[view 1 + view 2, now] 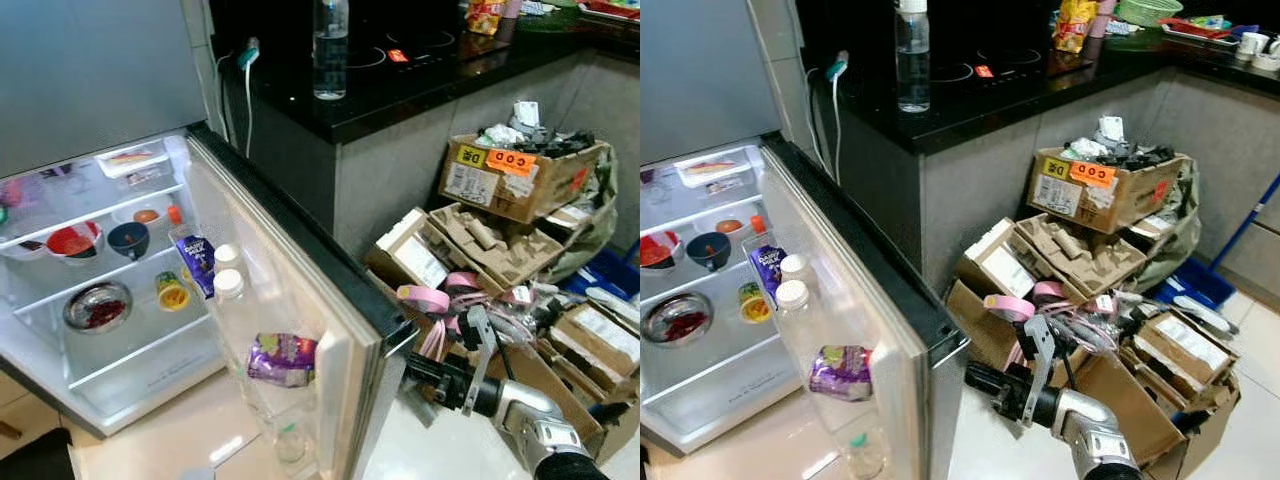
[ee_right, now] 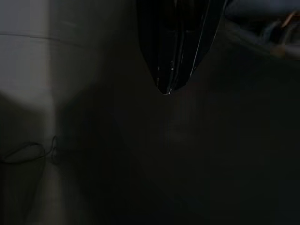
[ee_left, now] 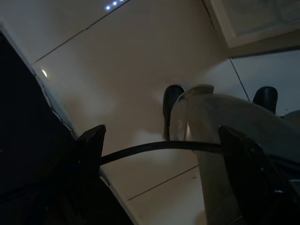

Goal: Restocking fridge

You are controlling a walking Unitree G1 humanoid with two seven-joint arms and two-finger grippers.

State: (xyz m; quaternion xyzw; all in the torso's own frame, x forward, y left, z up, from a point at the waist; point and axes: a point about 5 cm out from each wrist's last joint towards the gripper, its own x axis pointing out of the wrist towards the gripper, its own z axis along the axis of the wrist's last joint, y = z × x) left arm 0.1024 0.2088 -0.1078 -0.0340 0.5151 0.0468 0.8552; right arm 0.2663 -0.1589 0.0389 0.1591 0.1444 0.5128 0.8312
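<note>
Two capped bottles [image 1: 228, 290] stand in the open fridge door [image 1: 300, 300].

Cardboard box [image 1: 520, 180] labels read "D8" and "COD".

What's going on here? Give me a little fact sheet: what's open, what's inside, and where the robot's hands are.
fridge door: swung open, holding capped bottles and a purple pouch
fridge shelves: red bowl, dark bowl, steel bowl
counter: black, a water bottle standing on it
floor by counter: pile of cardboard boxes and pink tape rolls
right hand: at the outer edge of the open door, fingers look closed together
left hand: hangs low over pale floor; its fingers are spread apart, holding nothing
</note>
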